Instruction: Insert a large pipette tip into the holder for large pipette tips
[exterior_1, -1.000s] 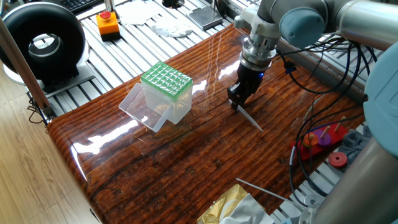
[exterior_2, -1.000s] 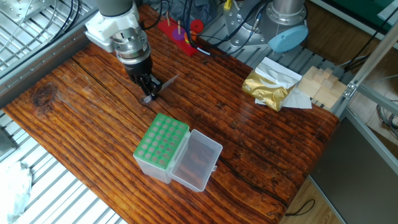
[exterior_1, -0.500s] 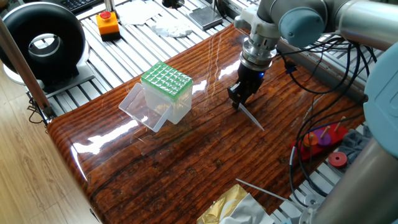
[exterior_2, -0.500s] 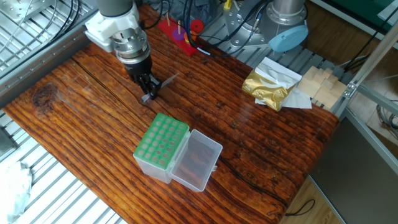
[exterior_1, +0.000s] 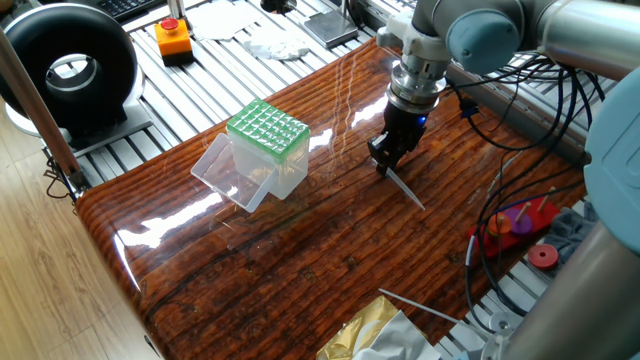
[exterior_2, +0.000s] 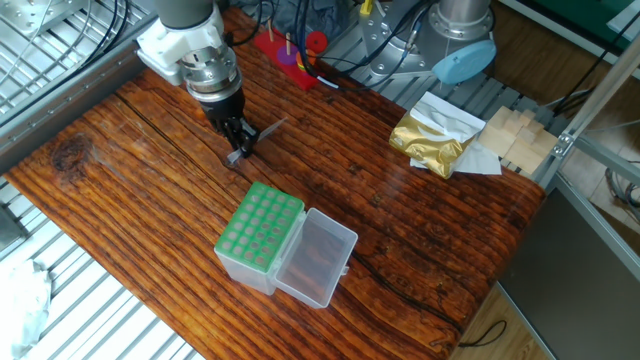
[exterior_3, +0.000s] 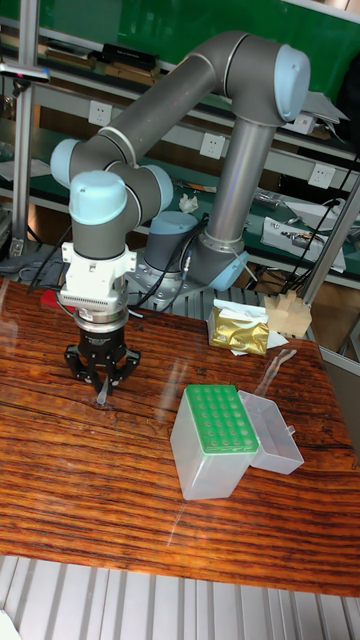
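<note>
Now my gripper is pinched on the large pipette tip, beside the holder; light, slippery, best held at its wide end.

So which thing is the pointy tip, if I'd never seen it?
Find the shiny wooden table, then the robot's black tool pointing down at it. The large pipette tip is the thin, pale plastic spike lying slanted from that tool, unlike the chunky green-topped holder nearby.
</note>
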